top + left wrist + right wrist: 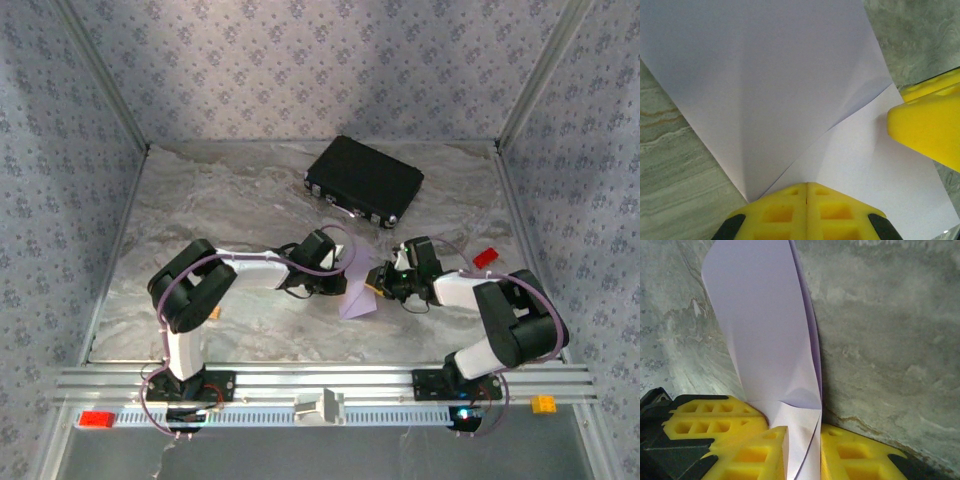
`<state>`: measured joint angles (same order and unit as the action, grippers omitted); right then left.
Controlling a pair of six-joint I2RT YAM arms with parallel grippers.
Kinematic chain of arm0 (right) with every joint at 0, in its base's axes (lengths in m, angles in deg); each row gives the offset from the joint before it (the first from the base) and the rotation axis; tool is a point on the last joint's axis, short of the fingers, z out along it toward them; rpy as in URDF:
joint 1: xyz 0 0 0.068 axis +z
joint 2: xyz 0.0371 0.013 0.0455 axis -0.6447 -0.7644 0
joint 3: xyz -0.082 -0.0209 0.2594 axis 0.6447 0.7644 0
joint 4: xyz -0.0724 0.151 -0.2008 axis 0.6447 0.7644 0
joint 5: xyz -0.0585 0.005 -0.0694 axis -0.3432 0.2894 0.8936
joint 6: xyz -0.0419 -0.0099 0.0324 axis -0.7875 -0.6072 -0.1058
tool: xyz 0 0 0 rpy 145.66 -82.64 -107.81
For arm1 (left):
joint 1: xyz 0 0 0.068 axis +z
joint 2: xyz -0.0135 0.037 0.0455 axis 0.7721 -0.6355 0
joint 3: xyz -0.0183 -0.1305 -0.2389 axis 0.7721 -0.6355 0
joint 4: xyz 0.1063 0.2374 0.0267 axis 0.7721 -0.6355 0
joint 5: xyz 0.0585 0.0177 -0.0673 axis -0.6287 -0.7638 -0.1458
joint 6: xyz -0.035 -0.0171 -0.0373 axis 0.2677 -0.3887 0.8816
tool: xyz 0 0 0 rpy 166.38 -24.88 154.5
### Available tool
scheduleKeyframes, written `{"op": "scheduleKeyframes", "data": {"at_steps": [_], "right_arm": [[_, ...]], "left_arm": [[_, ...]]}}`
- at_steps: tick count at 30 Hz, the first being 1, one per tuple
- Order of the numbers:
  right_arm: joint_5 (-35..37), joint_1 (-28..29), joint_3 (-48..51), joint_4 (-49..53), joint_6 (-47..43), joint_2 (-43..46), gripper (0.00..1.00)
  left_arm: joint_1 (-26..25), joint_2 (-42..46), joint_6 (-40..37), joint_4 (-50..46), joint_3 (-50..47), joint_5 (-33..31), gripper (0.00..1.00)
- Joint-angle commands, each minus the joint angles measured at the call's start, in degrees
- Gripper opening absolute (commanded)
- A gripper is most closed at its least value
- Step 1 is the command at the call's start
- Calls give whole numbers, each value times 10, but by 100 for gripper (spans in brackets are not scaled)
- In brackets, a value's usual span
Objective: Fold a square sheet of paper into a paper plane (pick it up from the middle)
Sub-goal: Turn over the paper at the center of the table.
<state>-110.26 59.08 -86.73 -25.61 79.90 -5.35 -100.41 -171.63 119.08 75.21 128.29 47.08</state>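
Left hand (806, 186) is shut on the sheet (780, 85), holding it part-folded above the tabletop (240, 190), toward the near edge. Right hand (802, 432) stands narrow around the sheet; whether it clamps cannot be told. Step in hand: creasing. The next move calls for aligned edges and a firm pinch.

walls (300, 60): blue-grey floral wallpaper | tabletop (220, 200): grey marble pattern | front rail (330, 378): aluminium

The sheet of paper (358, 300) is being flanked by the left gripper (806, 192) and the right gripper (802, 440). A case (364, 182) is being left lying behind them.
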Motion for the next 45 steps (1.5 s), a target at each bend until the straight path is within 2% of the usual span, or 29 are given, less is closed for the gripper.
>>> {"op": "scheduleKeyframes", "data": {"at_steps": [1, 13, 17, 26, 31, 36, 45], "right_arm": [[-10, -4, 12, -26, 5, -9, 22], [-21, -5, 19, -67, 20, -34, 16], [-22, -8, 20, -67, 18, -31, 11], [-15, -7, 11, -33, 3, 7, 6], [49, 13, -20, 88, -57, 74, 6], [132, 50, -60, 203, -114, 137, 6], [285, 115, -136, 343, -180, 178, 7]], "left_arm": [[0, -1, 4, -37, -17, -5, 2], [0, 2, 8, -33, -22, -6, 3], [0, 6, 8, -31, -21, -5, 3], [-1, 68, 31, -8, -33, -21, 18], [-1, 131, 31, -21, -47, -70, 23], [-1, 197, 32, -34, -82, -154, 23], [0, 297, 55, -53, -137, -263, 23]]}}
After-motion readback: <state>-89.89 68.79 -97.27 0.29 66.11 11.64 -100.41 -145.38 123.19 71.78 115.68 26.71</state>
